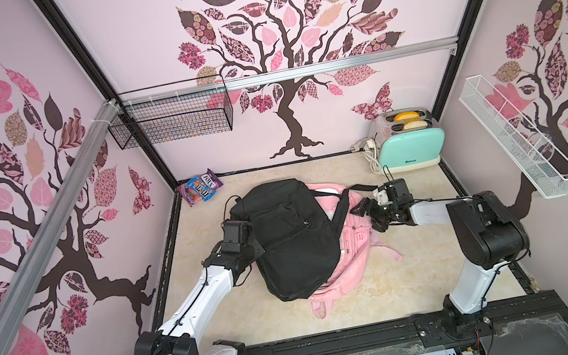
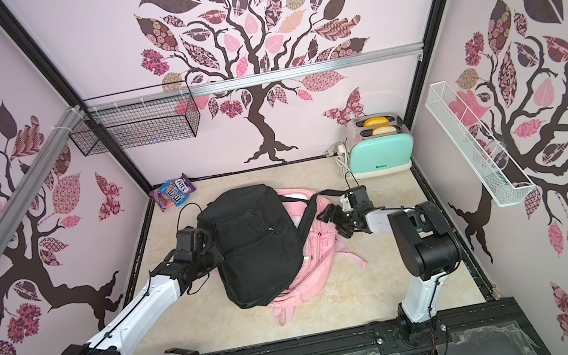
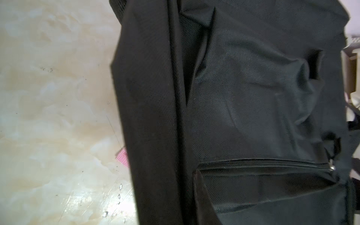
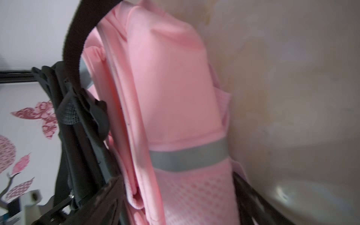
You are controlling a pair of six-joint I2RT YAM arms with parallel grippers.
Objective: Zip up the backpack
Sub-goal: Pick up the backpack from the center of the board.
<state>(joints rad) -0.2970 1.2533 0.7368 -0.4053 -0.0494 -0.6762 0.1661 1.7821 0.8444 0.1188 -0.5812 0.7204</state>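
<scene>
The right gripper (image 1: 371, 215) stands with its jaws spread wide over the right side of the pink backpack (image 1: 357, 252), holding nothing. In the right wrist view one black finger (image 4: 253, 194) shows beside the bag's pink mesh side pocket, and a webbed black shoulder strap (image 4: 72, 39) with its buckle lies against the opposite finger. A grey reflective strip (image 4: 189, 157) crosses the pink fabric between them. The pink backpack lies flat near the middle of the marble-look tabletop (image 1: 411, 282), mostly buried under a black backpack (image 1: 292, 236) laid across it. Only its right side, a lower corner and some pink straps show in both top views. The left gripper (image 1: 248, 252) is closed at the black bag's left edge, its tips hidden by the fabric, so whether it pinches that fabric cannot be told. The left wrist view is filled by black cloth and a front-pocket zipper (image 3: 263, 163). At the back right stands a mint-green toaster (image 1: 412, 152) with bread in its slots, and at the back left lies a bag of M&M's (image 1: 199, 189). A black wire basket (image 1: 171, 117) hangs on the rear wall, and a white wire shelf (image 1: 516, 137) on the right wall.
</scene>
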